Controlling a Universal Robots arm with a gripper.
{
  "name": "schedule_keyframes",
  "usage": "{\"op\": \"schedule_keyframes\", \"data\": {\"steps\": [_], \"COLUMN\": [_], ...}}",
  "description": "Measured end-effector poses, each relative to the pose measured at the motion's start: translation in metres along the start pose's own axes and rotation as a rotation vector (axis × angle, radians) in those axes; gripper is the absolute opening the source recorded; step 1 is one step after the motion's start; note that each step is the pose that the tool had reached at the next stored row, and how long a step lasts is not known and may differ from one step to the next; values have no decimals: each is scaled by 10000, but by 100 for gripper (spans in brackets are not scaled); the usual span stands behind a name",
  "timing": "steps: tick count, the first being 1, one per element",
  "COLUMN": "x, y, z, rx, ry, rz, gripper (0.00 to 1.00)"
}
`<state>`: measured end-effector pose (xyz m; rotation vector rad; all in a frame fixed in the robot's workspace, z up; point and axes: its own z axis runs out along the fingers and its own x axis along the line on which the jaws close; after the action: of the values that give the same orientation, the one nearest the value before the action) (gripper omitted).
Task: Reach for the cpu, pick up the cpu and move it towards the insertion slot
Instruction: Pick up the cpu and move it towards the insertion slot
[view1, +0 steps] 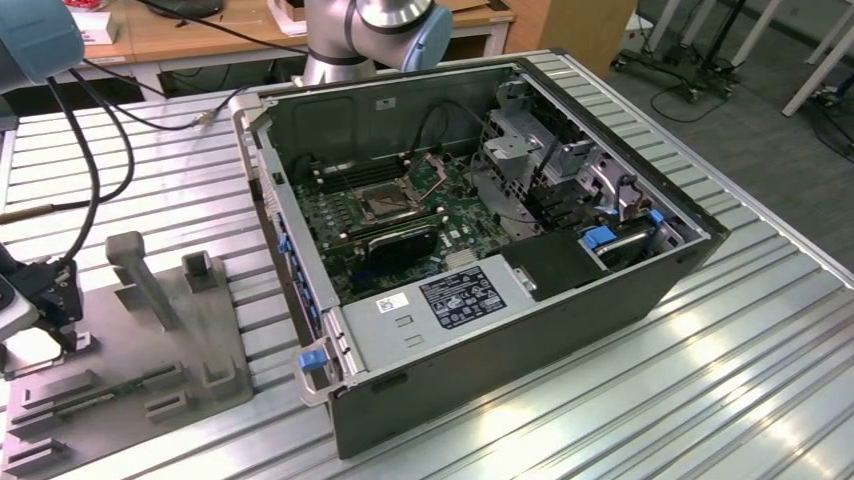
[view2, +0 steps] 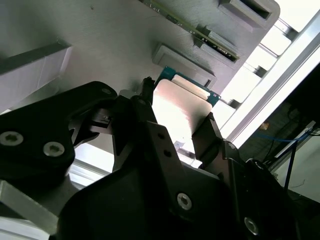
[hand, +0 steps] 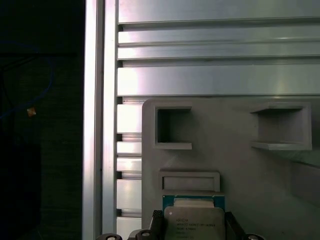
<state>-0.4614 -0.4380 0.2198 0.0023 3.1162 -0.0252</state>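
Second wrist view, black gripper (view2: 177, 106) clamped on thin square silvery cpu (view2: 178, 119), matte grey fixture plate (view2: 115, 40)

Open computer case (view1: 534, 370) mid-table (view1: 747, 380), fixture plate (view1: 134, 340) beside it at the exterior view's left.
Inside the case, on the board: the insertion slot (view1: 380, 205), behind the power supply box (view1: 454, 300). Well apart from it, over the plate's outer corner: the gripper (view2: 177, 107), fingers (view2: 210, 132) pressed against two opposite edges of the cpu (hand: 194, 222), just beside a low block (hand: 189, 181) of the plate.
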Motion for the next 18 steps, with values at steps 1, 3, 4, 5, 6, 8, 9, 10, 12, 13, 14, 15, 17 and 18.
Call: {"op": "schedule_keyframes", "data": {"steps": [1,3,4,5,6,8,9,10,12,13,14,15,17,18], "x": [0,0,0,-1,-1,-1,-1,-1,-1,-1,-6,-11,-12,-11], "y": [0,0,0,0,0,0,0,0,0,0,-1,0,-1,-1], "z": [-1,-4,-4,-5,-7,-10,-13,-14,-18,-19,-37,-50,-53,-55], "rx": [0,0,0,0,0,-1,0,0,0,0,0,0,-1,0], "ry": [0,0,0,0,0,0,0,0,1,1,0,0,-1,0], "rz": [0,0,0,1,1,0,0,0,0,0,0,0,0,0], "gripper": [55,55,55,55,55,55,55,55,55,55,55,55,55,55]}}
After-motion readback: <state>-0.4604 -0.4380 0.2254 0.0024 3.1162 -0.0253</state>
